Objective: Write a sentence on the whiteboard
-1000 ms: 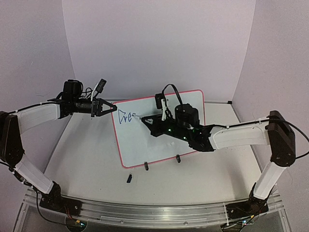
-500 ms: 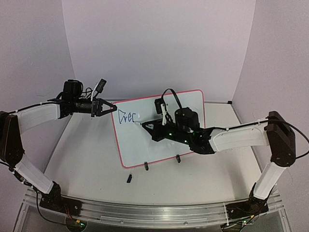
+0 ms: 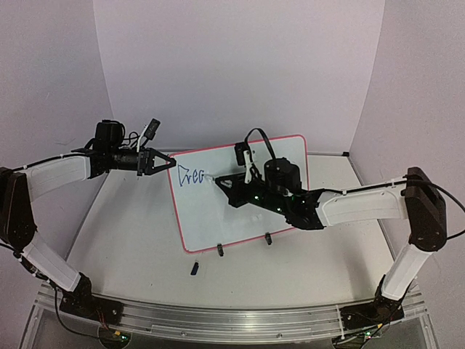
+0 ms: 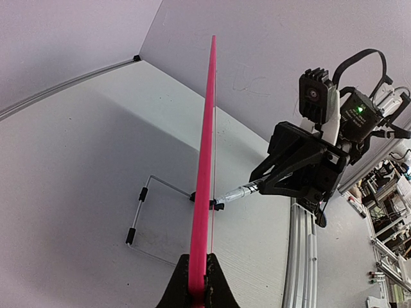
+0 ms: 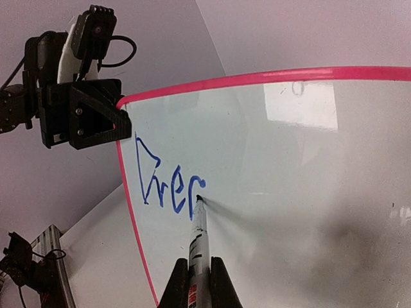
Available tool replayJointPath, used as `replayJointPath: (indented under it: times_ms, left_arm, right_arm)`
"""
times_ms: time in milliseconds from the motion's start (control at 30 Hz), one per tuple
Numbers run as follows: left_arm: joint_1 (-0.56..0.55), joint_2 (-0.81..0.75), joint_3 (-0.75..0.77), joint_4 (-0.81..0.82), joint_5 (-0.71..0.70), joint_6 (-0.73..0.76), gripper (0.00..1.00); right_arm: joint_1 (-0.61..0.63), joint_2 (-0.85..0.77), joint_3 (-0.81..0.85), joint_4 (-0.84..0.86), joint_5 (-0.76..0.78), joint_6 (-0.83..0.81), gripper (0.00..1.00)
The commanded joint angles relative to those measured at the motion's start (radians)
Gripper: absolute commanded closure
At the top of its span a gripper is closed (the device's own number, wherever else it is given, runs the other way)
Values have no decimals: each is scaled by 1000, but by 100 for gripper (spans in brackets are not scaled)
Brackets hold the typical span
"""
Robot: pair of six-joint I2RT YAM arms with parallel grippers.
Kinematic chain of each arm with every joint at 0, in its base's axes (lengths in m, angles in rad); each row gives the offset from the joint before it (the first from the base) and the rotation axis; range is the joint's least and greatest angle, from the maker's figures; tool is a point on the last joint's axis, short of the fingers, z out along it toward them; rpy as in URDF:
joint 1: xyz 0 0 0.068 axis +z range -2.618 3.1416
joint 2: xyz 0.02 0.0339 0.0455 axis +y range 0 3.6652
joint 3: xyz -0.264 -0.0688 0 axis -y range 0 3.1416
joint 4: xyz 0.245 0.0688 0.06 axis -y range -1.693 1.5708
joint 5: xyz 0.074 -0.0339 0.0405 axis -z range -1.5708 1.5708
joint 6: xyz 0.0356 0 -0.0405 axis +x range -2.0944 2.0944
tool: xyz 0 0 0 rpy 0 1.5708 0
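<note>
Whiteboard [image 3: 243,214] propped upright at mid-table [image 3: 138,240], one upper corner pinched in the closed left gripper [image 3: 172,163]; right gripper [image 3: 220,182] clamped on a marker [image 5: 198,234], tip touching the board at the blue lettering [image 5: 160,183].

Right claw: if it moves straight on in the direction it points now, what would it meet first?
The whiteboard. The right claw is shut on a marker whose tip seems already at the board face, beside the blue letters, so the marker presses there first.
</note>
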Motion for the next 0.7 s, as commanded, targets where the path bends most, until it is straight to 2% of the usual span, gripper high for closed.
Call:
replayJointPath:
  times_ms: [0, 667]
  left_arm:
    - [-29, -1, 12, -68, -8, 92, 100]
    - [-30, 0, 12, -70, -8, 92, 100]
  right_arm:
    - [-10, -27, 39, 13, 68, -18, 100]
    - [-10, -41, -43, 18, 33, 20, 100]
